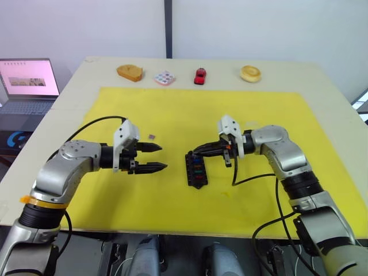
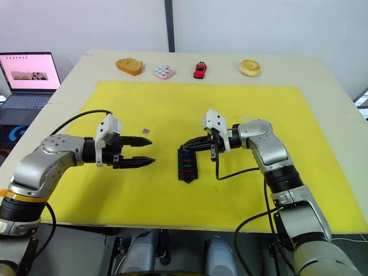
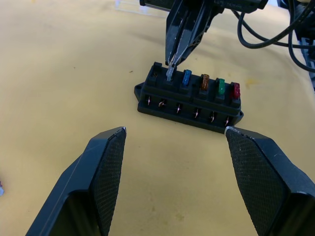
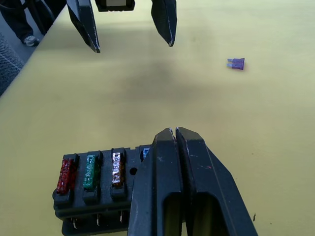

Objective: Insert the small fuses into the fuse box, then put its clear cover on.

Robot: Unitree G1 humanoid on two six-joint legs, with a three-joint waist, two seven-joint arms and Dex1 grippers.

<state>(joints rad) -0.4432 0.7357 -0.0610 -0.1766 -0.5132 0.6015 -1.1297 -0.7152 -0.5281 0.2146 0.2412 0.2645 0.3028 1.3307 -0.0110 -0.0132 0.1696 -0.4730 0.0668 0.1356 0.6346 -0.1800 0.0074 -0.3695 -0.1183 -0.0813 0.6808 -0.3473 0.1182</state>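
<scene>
1. The yellow mat point(image 1: 172, 195) covered most of the table point(image 1: 46, 138), with a bare pale strip left at the far edge and the sides. There was lots of open mat on every side of the fuse box point(image 1: 195, 169).
2. Four things sat in a row at the far edge, well away from my hands: a wooden block point(image 1: 130, 72), a white tile with coloured dots point(image 1: 165, 77), a red toy car point(image 1: 199, 75) and a round wooden ring point(image 1: 250, 73). An open laptop point(image 1: 27, 86) stood off the table on my left.
3. I counted five fuses at the box: red point(image 3: 236, 90), green point(image 3: 221, 86), amber point(image 3: 204, 81) and blue point(image 3: 186, 77) ones in their slots, and a grey fuse point(image 3: 170, 73) at the next slot. The last slot at that end looked empty.
4. One purple fuse point(image 4: 236, 63) lay alone on the mat, near my left gripper point(image 1: 156, 157).
5. My right gripper point(image 3: 173, 58) was pinched narrow on the grey fuse, right over the far end of the box.
6. My left gripper was wide and held nothing. It hung just left of the box, fingers pointing at it, not touching.
</scene>
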